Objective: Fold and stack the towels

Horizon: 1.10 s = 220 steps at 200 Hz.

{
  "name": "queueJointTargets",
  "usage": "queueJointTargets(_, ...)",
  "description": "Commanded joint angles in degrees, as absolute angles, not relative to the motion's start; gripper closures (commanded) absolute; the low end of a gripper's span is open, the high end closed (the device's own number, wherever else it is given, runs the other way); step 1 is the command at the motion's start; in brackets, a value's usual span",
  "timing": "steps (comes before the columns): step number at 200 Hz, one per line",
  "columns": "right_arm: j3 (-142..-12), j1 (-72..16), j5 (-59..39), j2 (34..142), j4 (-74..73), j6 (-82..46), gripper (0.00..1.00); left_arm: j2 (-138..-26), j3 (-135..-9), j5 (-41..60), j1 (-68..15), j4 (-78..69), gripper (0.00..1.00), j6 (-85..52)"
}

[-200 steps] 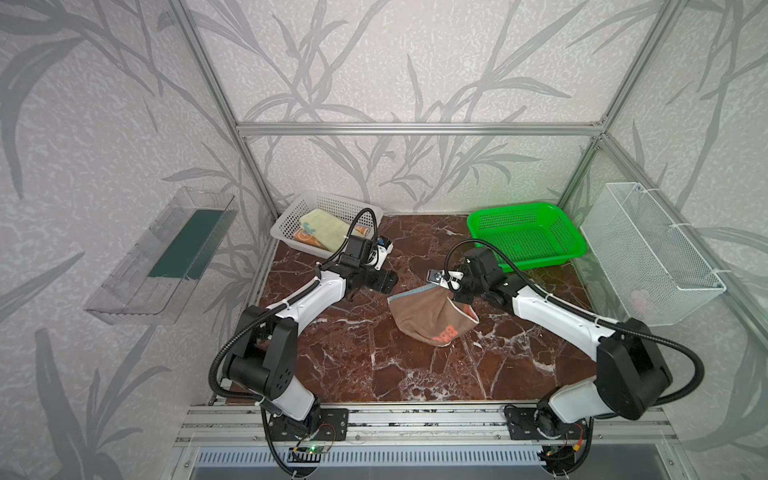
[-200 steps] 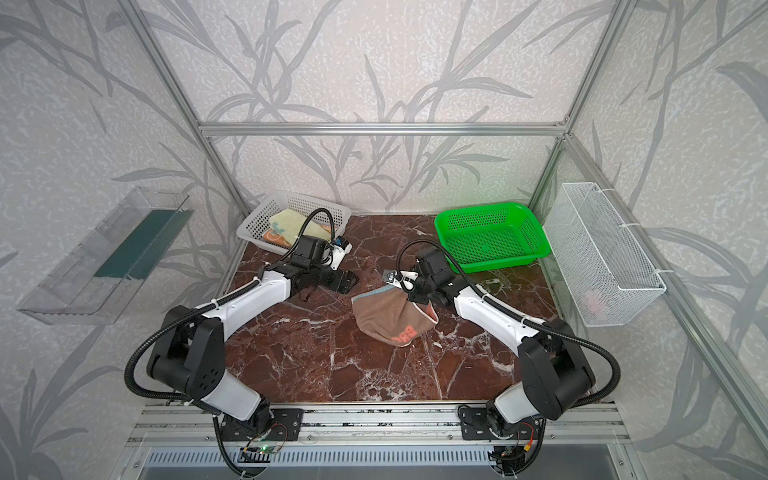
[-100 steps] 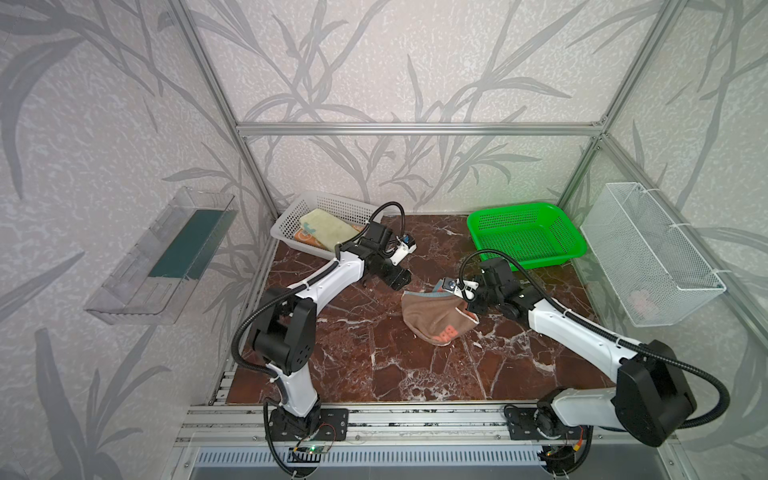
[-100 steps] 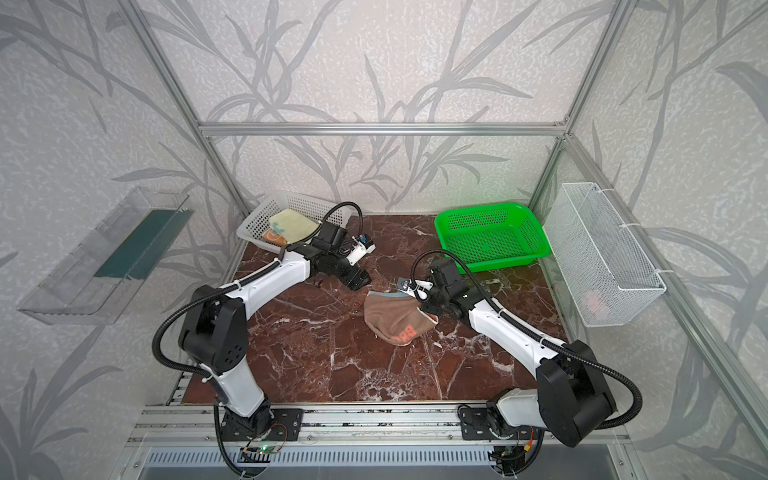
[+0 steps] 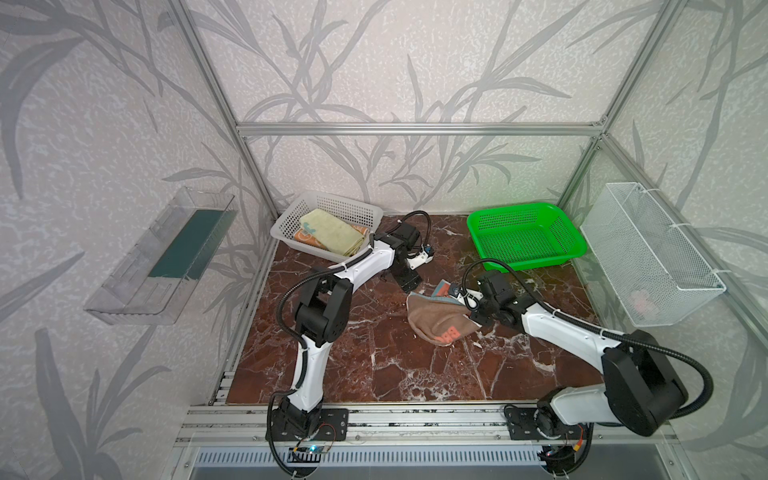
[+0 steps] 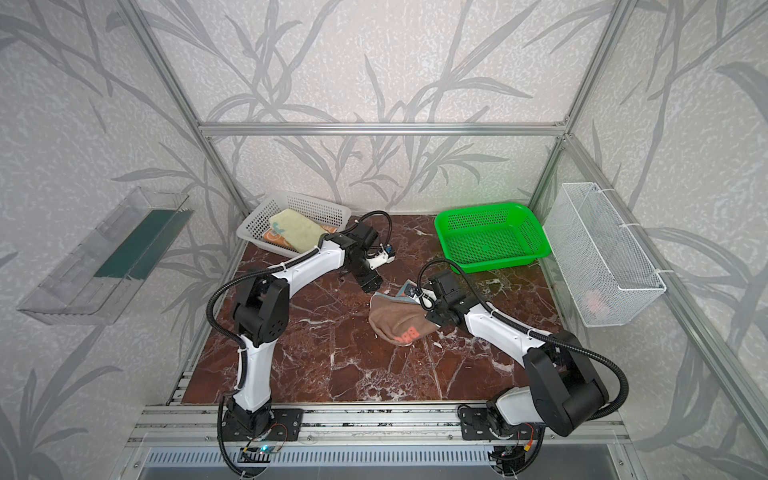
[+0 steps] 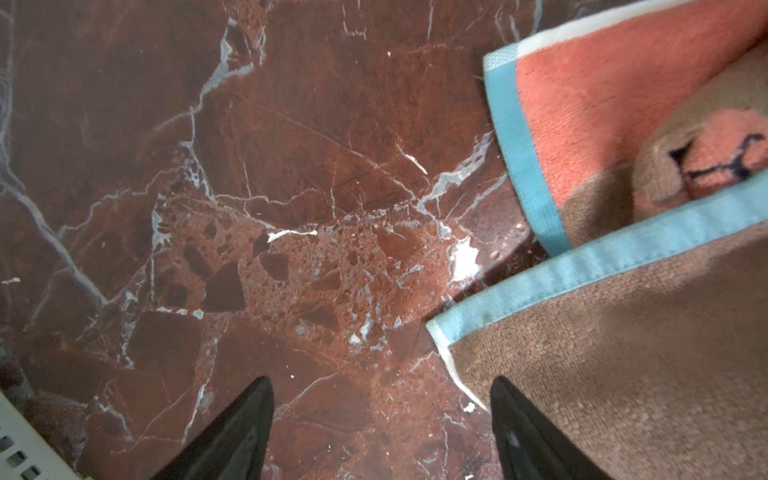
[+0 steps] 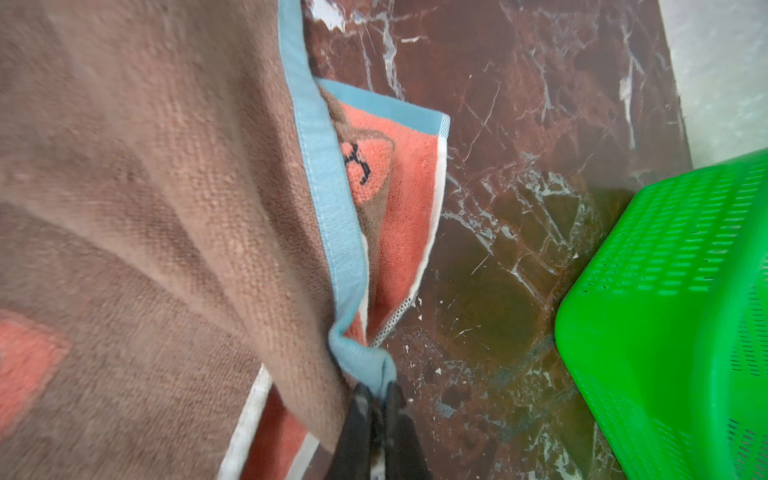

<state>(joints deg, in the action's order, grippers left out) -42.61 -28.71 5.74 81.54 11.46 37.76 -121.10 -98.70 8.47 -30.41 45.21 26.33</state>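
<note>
Right wrist only: right gripper (image 8: 376, 390) pinching towel (image 8: 145, 187) hem.

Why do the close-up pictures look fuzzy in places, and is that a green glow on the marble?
In the right wrist view the towel close to the lens is blurred, and the green basket tints the marble beside it. In the left wrist view the marble is sharp, the towel's salmon part soft. In both top views the light is even.

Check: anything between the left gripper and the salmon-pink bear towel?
Nothing. In the left wrist view only bare marble tabletop lies between the open left gripper and the towel, whose blue-trimmed corner sits right beside one fingertip.
</note>
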Motion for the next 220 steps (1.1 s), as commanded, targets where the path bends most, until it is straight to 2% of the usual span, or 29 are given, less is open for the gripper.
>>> queueJointTargets(1, -41.92, -28.39, 8.08, 83.42, 8.18, 36.06, 1.0, -121.99, -100.55, 7.36, -30.77, 50.24, 0.19, 28.69)
queueJointTargets(64, -42.23, -28.34, 4.33, 84.36, 4.14, 34.72, 1.0, -122.76, -97.36, 3.86, -35.32, 43.68, 0.25, 23.2)
queueJointTargets(125, -43.3, -28.33, 6.39, 87.19, 2.9, 33.53, 1.0, -126.2, -98.55, -1.8, -36.96, 44.27, 0.29, 12.27)
queueJointTargets(154, -43.53, -28.3, 6.92, 87.43, 2.55, 32.57, 1.0, -126.29, -96.86, -2.04, -37.0, 44.59, 0.3, 6.92)
queueJointTargets(220, -43.87, -28.3, 8.36, 87.15, 3.58, 30.78, 1.0, -126.71, -92.11, -0.88, -37.36, 42.49, 0.4, 0.46)
